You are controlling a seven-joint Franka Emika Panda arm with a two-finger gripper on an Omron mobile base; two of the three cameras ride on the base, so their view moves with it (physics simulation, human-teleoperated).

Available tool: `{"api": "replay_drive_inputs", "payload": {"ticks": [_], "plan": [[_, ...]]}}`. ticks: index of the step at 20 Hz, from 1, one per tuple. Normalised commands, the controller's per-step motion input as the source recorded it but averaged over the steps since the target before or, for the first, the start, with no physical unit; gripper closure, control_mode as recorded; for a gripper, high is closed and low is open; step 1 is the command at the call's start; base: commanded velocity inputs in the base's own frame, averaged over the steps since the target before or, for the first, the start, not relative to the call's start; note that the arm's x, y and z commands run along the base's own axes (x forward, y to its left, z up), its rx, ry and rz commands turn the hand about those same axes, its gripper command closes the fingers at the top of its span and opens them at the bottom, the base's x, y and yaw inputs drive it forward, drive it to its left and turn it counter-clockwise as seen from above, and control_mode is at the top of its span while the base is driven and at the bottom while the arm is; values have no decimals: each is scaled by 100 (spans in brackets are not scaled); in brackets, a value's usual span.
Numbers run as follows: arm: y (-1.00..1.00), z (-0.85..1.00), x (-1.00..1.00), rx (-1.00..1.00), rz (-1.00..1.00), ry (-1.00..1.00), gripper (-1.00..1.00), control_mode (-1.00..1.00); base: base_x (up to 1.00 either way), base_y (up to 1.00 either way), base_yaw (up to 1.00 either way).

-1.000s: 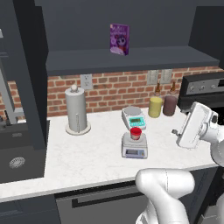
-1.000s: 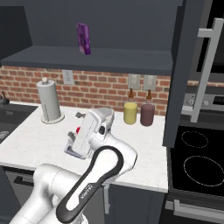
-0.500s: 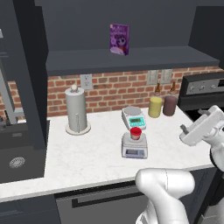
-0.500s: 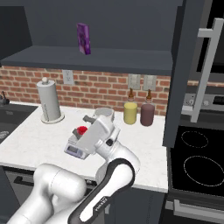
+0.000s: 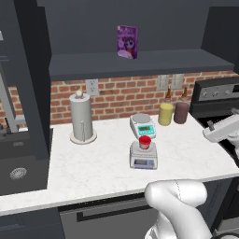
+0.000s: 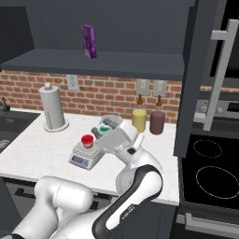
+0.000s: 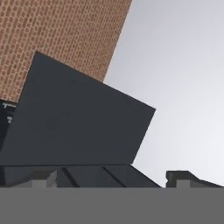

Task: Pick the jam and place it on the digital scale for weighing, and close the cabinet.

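Already the tiny squat red jam jar (image 5: 144,141) sits on the square silver platform of the low grey digital scale (image 5: 143,160), which stands on the white marble tabletop (image 5: 93,163) just in front of a white scale with a round plate and teal front (image 5: 143,125). So the weighing half looks done, and what remains, by my reading, is the large dark charcoal wall cabinet, whose flat panel door (image 6: 193,79) stands open beside the stove with its long silver bar handle (image 6: 221,74) facing out.

In the left base view the two-finger gripper (image 6: 99,133) is raised, out to the right near the stove, well away from the jar and both scales; the jaws are spread wide and hold nothing.

The main risk is in swinging back. A careless swing of the hand or forearm could clip the light jar and tip it off the platform, or shove the scale. The yellow canister (image 6: 138,120) and the dark maroon one (image 6: 157,122) stand near the likely path to the door and could be knocked. Pushing the door edge off-centre might let the jaws slip, leaving the cabinet ajar.
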Motion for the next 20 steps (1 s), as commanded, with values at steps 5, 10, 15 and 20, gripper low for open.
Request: {"api": "replay_drive_inputs", "payload": {"ticks": [5,10,15,20], "plan": [[-56,5,0,14,-4,9,-100,-100,0,0,0],[-55,0,0,13,0,1,-100,-100,0,0,0],[-61,1,0,16,-3,4,-100,-100,0,0,0],[-57,0,0,16,-4,9,-100,-100,0,0,0]]}}
